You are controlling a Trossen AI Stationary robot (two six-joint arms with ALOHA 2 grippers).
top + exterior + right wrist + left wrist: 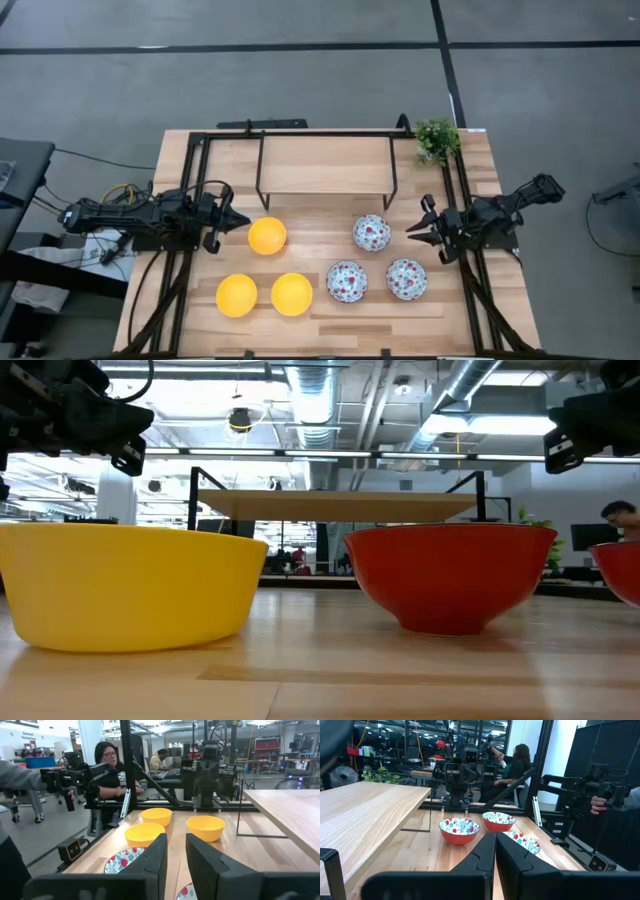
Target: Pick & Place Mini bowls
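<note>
Your left gripper (236,219) hangs at the left side of the worktop (330,320), its fingers closed together with only a thin seam between them and nothing in their grasp; it points toward the nearest yellow bowl (267,235), just beside it but not touching. Two more yellow bowls (236,295) (291,293) sit side by side nearer the front edge. Your right gripper (418,229) hangs at the right side, fingers slightly parted with a narrow gap and holding nothing, aimed at the speckled bowl (371,232) close to its tips. The other two speckled bowls (346,281) (407,278) rest next to each other in front of it, apart from one another. All six bowls stand upright on the worktop, yellow ones to the left and speckled ones to the right. A raised wooden shelf (325,164) on a black frame stands behind them, with a small green plant (436,138) at the far right corner.
</note>
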